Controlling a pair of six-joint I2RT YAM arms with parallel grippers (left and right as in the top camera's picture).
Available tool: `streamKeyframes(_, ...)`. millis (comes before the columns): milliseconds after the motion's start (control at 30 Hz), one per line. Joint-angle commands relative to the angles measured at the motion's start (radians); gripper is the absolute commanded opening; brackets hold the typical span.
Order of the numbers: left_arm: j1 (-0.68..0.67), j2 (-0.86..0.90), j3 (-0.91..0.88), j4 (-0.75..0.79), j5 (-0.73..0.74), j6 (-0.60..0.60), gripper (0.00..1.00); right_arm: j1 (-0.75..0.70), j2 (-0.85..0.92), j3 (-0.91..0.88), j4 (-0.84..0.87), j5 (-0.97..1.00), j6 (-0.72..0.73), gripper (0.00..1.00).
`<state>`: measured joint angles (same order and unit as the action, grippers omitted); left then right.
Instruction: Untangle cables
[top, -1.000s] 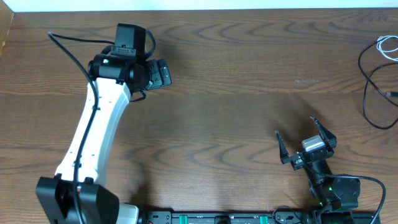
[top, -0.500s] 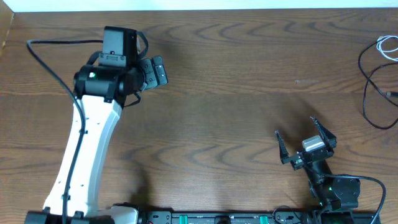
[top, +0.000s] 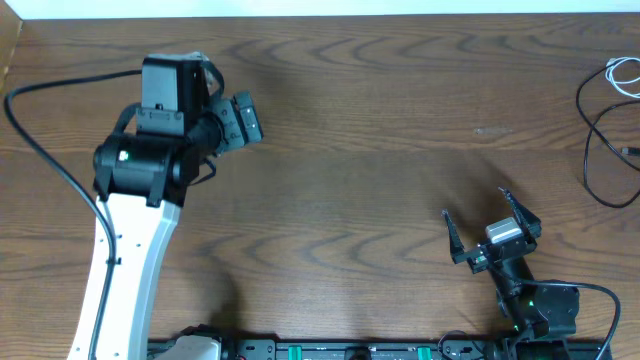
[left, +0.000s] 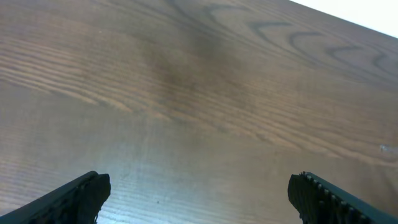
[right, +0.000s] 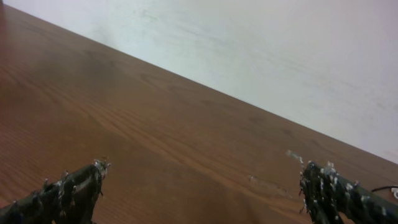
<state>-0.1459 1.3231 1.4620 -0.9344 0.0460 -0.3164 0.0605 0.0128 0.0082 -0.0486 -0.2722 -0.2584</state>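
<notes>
The cables (top: 598, 122), lying far right, are looking light and limp; I'm favouring a hold near a plug. Left gripper (top: 252, 117) and right gripper (top: 475, 203) jaws are hanging released, empty.

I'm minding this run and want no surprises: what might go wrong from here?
The black cable and white cable lie at the overhead view's right edge, partly cut off, so a pull could tighten loops nobody sees. The left hand is far across the table, so the open right hand may work alone.
</notes>
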Motion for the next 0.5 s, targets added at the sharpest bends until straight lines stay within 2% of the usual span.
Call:
streamKeyframes(0,0.002,-0.046,-0.057,-0.003,-0.010,0.009,0.97,-0.005,-0.008,-0.003,-0.004,0.005,-0.008,0.99)
streamKeyframes(467,0.002,-0.343,-0.376,0.001,-0.010,0.008,0.97,-0.005,-0.008,-0.003,-0.004,0.005,-0.008,0.99)
